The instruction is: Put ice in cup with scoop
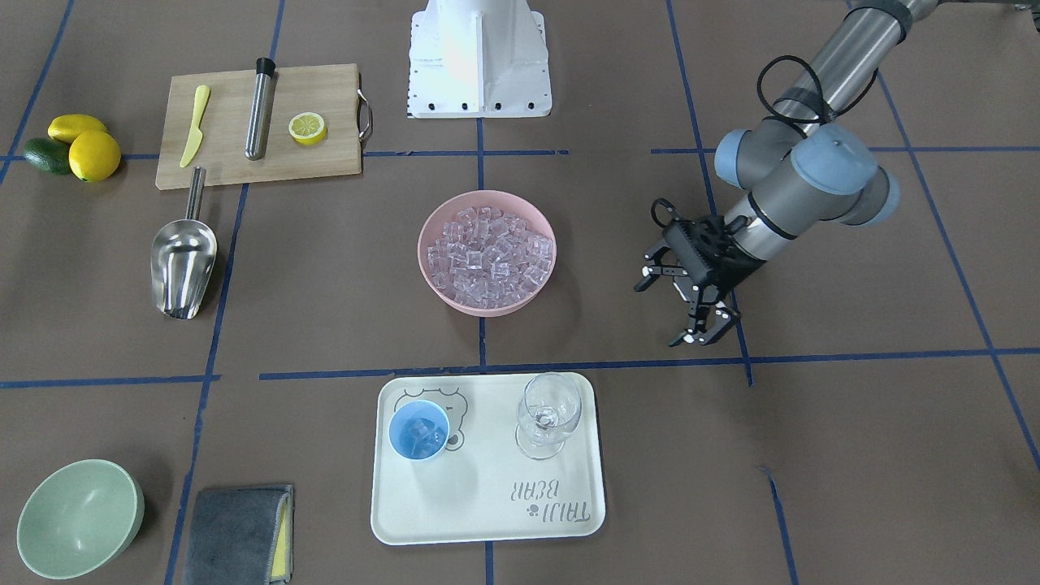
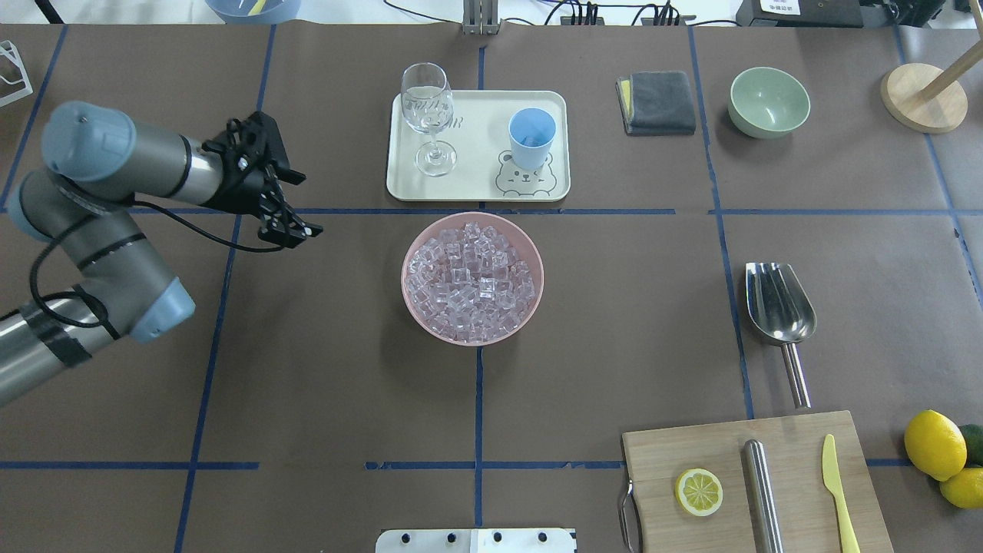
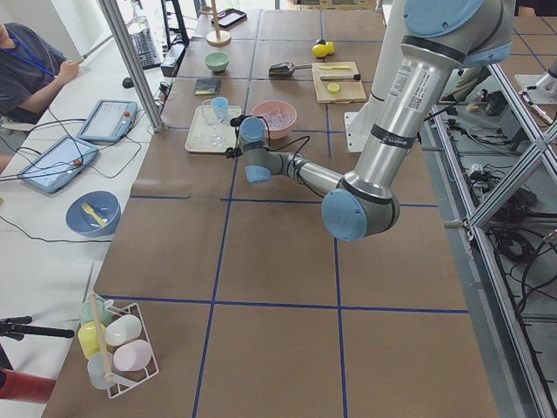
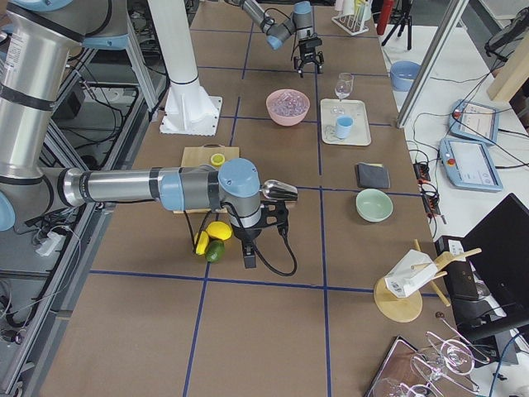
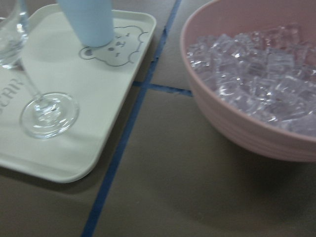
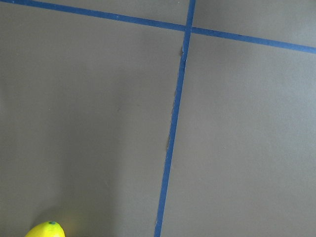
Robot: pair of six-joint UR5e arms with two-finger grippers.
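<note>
The ice (image 1: 487, 252) fills a pink bowl (image 1: 431, 280) at the table's middle. The light-blue cup (image 1: 418, 431) stands on a cream tray (image 1: 487, 504) and holds a few ice cubes. The steel scoop (image 1: 183, 264) lies on the table by the cutting board, with nothing holding it. My left gripper (image 1: 662, 313) is open and empty, and hovers beside the bowl on the side away from the scoop. Its wrist view shows the cup (image 5: 89, 19) and the ice (image 5: 256, 74). My right gripper (image 4: 248, 248) shows only in the exterior right view, near the lemons; it is open and empty.
A clear stemmed glass (image 1: 548, 414) stands on the tray beside the cup. A wooden cutting board (image 1: 325, 158) holds a half lemon, a yellow knife and a steel cylinder. Lemons (image 1: 93, 154), a green bowl (image 1: 77, 520) and a grey cloth (image 1: 236, 536) lie toward the table's edges.
</note>
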